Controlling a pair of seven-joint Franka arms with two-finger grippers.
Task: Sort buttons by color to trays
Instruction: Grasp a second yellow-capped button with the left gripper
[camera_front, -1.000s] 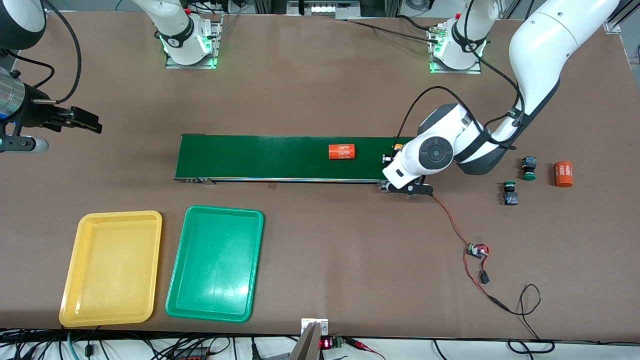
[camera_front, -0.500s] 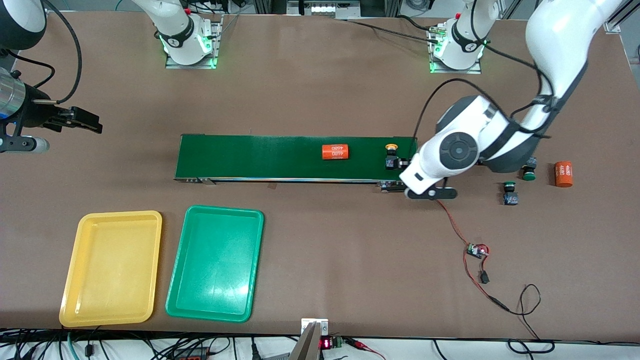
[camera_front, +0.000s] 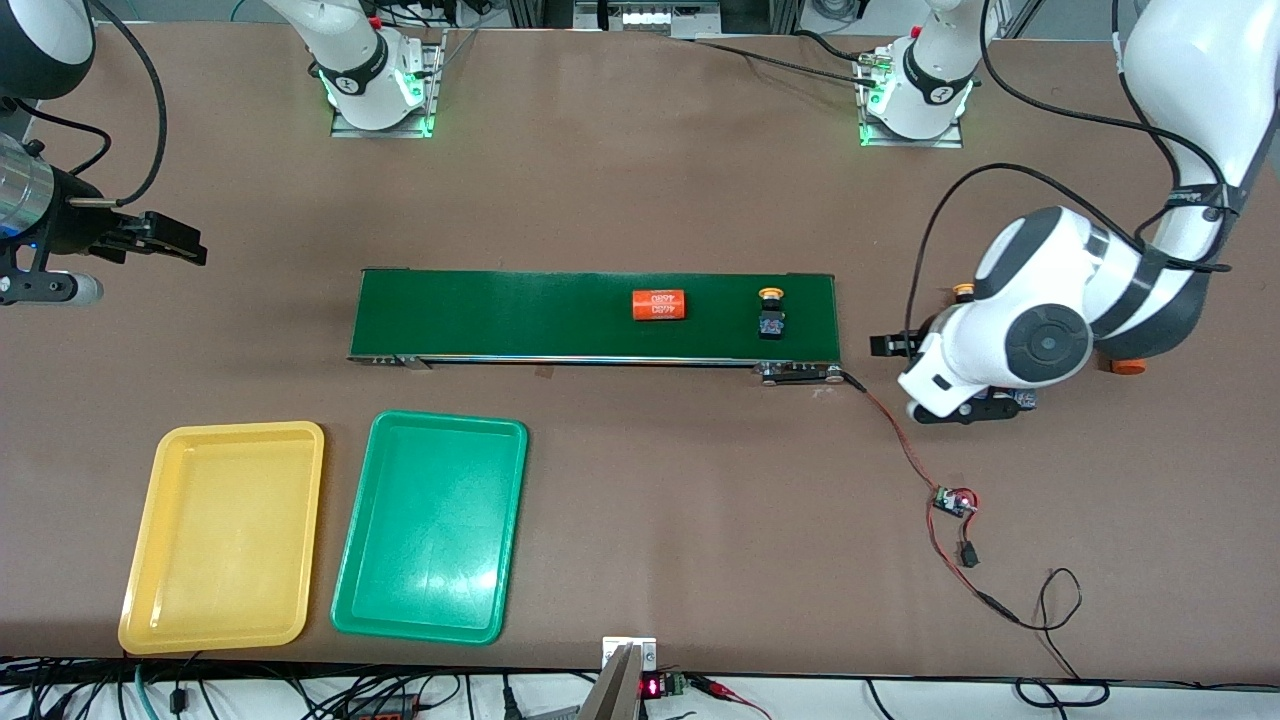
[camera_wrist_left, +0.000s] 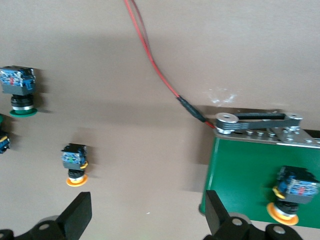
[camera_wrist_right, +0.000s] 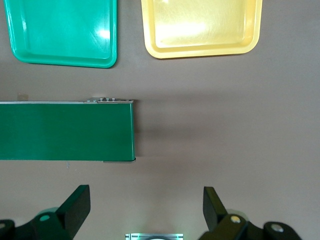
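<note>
One yellow-capped button lies on the conveyor belt near the belt's end toward the left arm. Over bare table just off that end hangs my left gripper, open and empty. A second yellow-capped button and a green-capped button lie on the table by it; in the front view the arm mostly hides them. The yellow tray and green tray sit empty near the front camera. My right gripper waits open at the right arm's end.
An orange cylinder rides mid-belt. Another orange cylinder peeks out under the left arm. Red wires run from the belt's motor end to a small circuit board nearer the front camera.
My left gripper opened, left the yellow button on the belt and moved off toward the left arm's end. Button and cylinder drifted along the belt toward the right arm's end.
</note>
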